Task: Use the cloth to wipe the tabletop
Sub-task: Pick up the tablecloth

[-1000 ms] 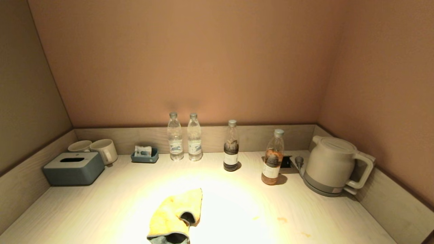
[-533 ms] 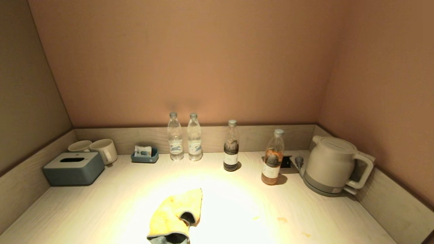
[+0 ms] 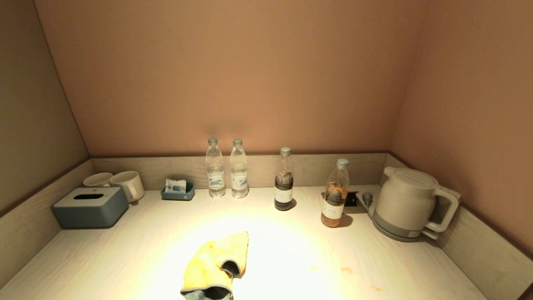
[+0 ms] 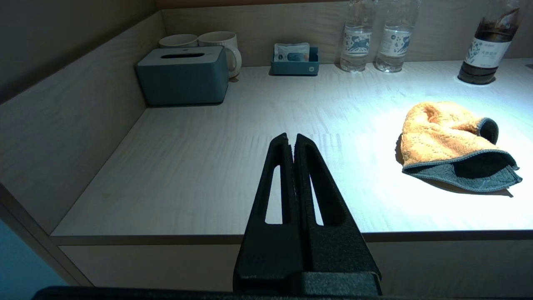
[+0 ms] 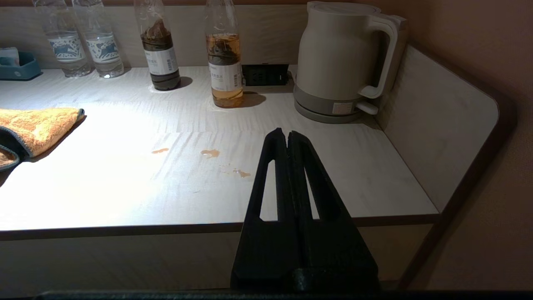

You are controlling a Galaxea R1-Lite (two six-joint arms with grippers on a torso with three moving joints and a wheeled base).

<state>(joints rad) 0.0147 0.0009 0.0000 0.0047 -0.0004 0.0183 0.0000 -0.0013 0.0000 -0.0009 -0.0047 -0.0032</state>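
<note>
The orange-yellow cloth [image 3: 216, 266] lies crumpled near the front middle of the pale wood-grain tabletop [image 3: 125, 254], its dark grey underside showing at the near end. In the left wrist view the cloth [image 4: 449, 137] sits off to one side of my left gripper [image 4: 291, 137], which is shut and empty, held back at the counter's front edge. My right gripper [image 5: 286, 134] is likewise shut and empty at the front edge; small orange stains [image 5: 210, 153] mark the tabletop [image 5: 125, 187] between it and the cloth [image 5: 37, 127]. Neither arm shows in the head view.
Along the back rim stand two clear water bottles [image 3: 227, 168], a dark-drink bottle [image 3: 284, 180] and an amber-drink bottle [image 3: 335, 195]. A kettle [image 3: 410, 204] sits back right. A grey-blue tissue box [image 3: 89, 207], two mugs [image 3: 120, 183] and a small blue tray [image 3: 178, 191] sit back left.
</note>
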